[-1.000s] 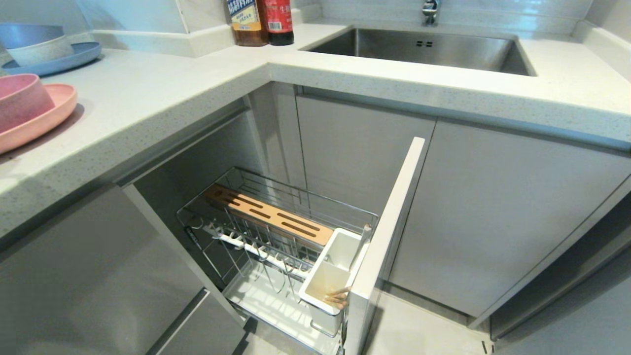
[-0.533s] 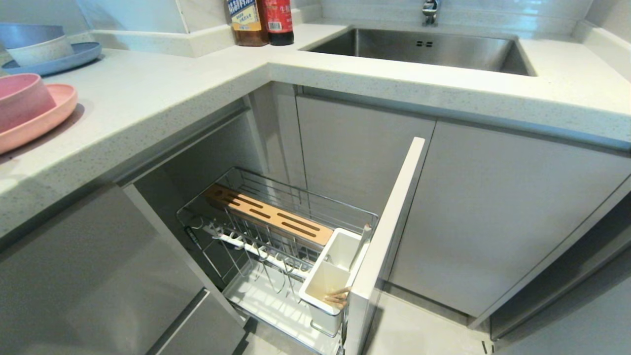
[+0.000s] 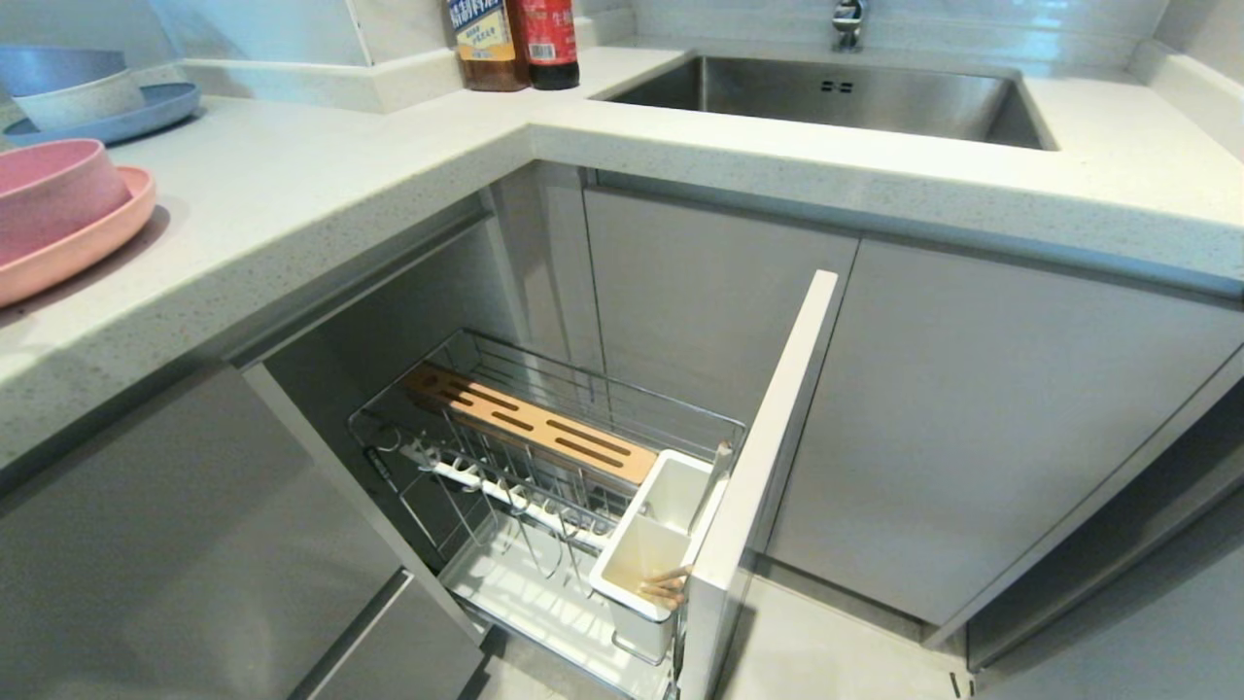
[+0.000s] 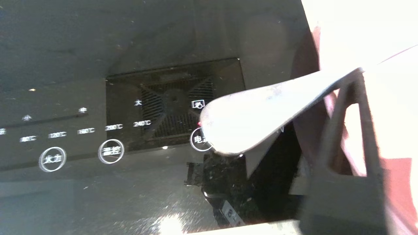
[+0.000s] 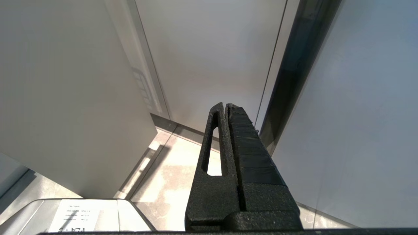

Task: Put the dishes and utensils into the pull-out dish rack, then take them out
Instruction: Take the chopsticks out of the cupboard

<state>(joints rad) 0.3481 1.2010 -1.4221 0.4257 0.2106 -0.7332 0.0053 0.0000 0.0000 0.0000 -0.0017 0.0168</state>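
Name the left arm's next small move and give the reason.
Probably lift the left gripper clear of the bowl: the bowl sits in the plate on the counter, pink fills that wrist view's edge, and the chopsticks wait in the rack's cup.

Pale speckled tabletop (image 3: 321,185) wrapping corner; steel sink (image 3: 836,92) sitting inset; grey cabinet doors (image 3: 982,428) standing below; light reflecting off tiled floor (image 3: 826,661).

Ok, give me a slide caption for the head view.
Pull-out dish rack open below the counter; pink bowl and plate wait on top.
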